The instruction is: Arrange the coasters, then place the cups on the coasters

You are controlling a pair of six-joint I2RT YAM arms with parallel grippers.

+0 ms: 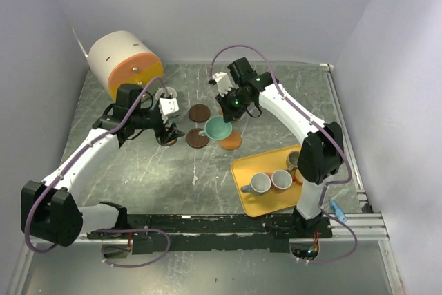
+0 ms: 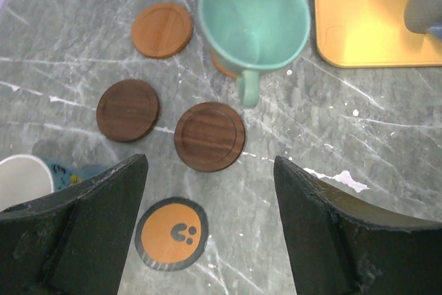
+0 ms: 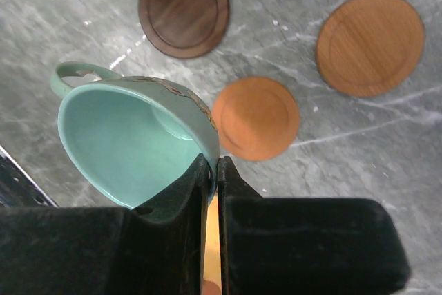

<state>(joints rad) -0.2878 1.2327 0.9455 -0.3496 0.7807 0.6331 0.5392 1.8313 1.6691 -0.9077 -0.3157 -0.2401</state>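
Note:
My right gripper (image 3: 214, 170) is shut on the rim of a teal cup (image 3: 131, 143), which hangs tilted by a small orange coaster (image 3: 255, 117). In the top view that cup (image 1: 219, 128) sits among two dark brown coasters (image 1: 199, 112) (image 1: 197, 137) and an orange coaster (image 1: 231, 141). My left gripper (image 2: 210, 226) is open well above the table, with a yellow-orange, dark-rimmed coaster (image 2: 170, 233) lying flat near its left finger. A grey cup (image 1: 260, 183) and a reddish cup (image 1: 282, 179) stand on the yellow tray (image 1: 257, 205).
A big white-and-orange cylinder (image 1: 124, 63) lies at the back left. A white-insided cup (image 1: 168, 94) stands just behind my left gripper (image 1: 167, 129). Another cup (image 1: 293, 159) stands on the tray by the right arm. Walls enclose the table on three sides.

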